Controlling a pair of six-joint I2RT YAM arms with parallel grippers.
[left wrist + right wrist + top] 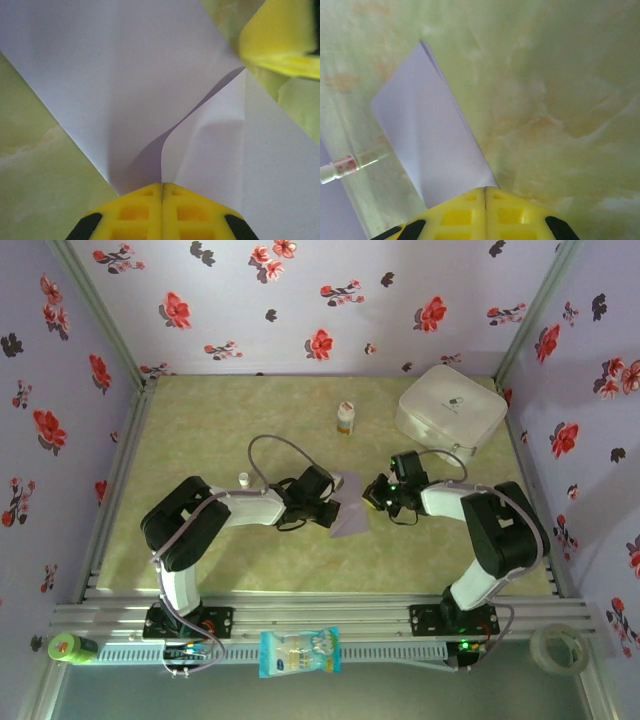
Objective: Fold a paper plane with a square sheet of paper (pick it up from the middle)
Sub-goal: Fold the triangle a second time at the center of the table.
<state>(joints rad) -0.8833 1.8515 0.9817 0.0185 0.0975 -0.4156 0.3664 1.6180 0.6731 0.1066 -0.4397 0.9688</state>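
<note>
Your right gripper is shut on nothing, and your left gripper (162, 186) is clamped shut on the thin pale lavender square sheet of paper (352, 516), at the middle of the desk (290, 575), seemingly to steady it while a fold forms.

Lavender walls (300, 300) with red and black flowers enclose a pale green marbled worktop (230, 410); an aluminium rail (330, 615) crosses the frame's bottom.

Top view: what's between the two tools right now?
The square sheet of paper fills that gap in the top view. In the wrist views, left tool is shut on it and right tool is shut on nothing.
</note>
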